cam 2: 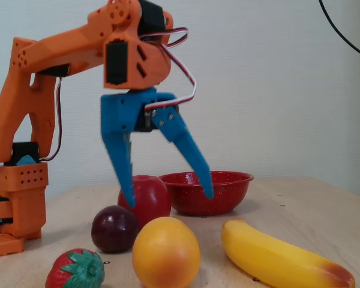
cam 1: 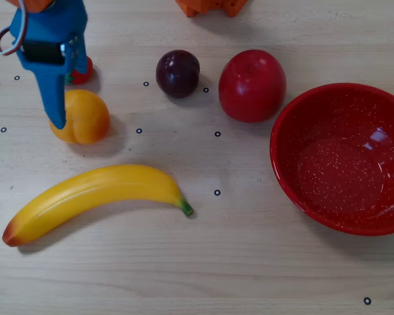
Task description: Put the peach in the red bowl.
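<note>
While I watch from overhead, my gripper (cam 1: 60, 108) hangs over the peach (cam 1: 84, 118), which sits on the table (cam 1: 249, 262) left of the banana's (cam 1: 92, 197) far side, well apart from the red bowl (cam 1: 295, 190) at right. A strawberry (cam 1: 83, 71) lies just behind; a careless descent could catch it. From the fixed view, the jaws stand spread wide above the peach (cam 2: 166, 252); glossy and round, it may squirt out. No writing or brand is legible anywhere.

Orange-yellow peach (cam 1: 82, 117), white-speckled red bowl (cam 1: 341, 157), blue fingers (cam 2: 123, 159), perhaps plastic
</note>
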Robot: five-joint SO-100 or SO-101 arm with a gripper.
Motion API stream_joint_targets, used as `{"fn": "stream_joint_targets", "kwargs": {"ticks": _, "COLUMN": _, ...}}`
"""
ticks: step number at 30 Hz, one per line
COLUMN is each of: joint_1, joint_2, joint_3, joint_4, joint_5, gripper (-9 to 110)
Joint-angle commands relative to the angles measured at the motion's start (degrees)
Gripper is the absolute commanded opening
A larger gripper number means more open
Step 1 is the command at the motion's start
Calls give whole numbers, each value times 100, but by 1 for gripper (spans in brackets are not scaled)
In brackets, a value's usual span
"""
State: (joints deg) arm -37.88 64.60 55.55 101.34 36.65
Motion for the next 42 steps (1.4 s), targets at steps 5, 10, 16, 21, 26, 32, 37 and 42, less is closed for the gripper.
{"fn": "stream_joint_targets", "kwargs": {"ticks": 5, "joint_1": -378, "joint_2": -132, "joint_3": -211, "joint_4": 114, "joint_5": 562, "gripper": 40}}
{"fn": "stream_joint_targets", "kwargs": {"ticks": 10, "joint_1": -396, "joint_2": -352, "joint_3": -44, "joint_4": -79, "joint_5": 729, "gripper": 48}}
{"fn": "stream_joint_targets", "kwargs": {"ticks": 16, "joint_1": -369, "joint_2": -492, "joint_3": 211, "joint_4": -378, "joint_5": 923, "gripper": 54}}
{"fn": "stream_joint_targets", "kwargs": {"ticks": 21, "joint_1": -360, "joint_2": -606, "joint_3": 439, "joint_4": -703, "joint_5": 1125, "gripper": 57}}
{"fn": "stream_joint_targets", "kwargs": {"ticks": 26, "joint_1": -308, "joint_2": -694, "joint_3": 633, "joint_4": -1063, "joint_5": 1230, "gripper": 58}}
{"fn": "stream_joint_targets", "kwargs": {"ticks": 32, "joint_1": -290, "joint_2": -729, "joint_3": 932, "joint_4": -1477, "joint_5": 1362, "gripper": 58}}
{"fn": "stream_joint_targets", "kwargs": {"ticks": 37, "joint_1": -246, "joint_2": -729, "joint_3": 1266, "joint_4": -1969, "joint_5": 1441, "gripper": 58}}
{"fn": "stream_joint_targets", "kwargs": {"ticks": 42, "joint_1": -220, "joint_2": -756, "joint_3": 1371, "joint_4": -2197, "joint_5": 1459, "gripper": 58}}
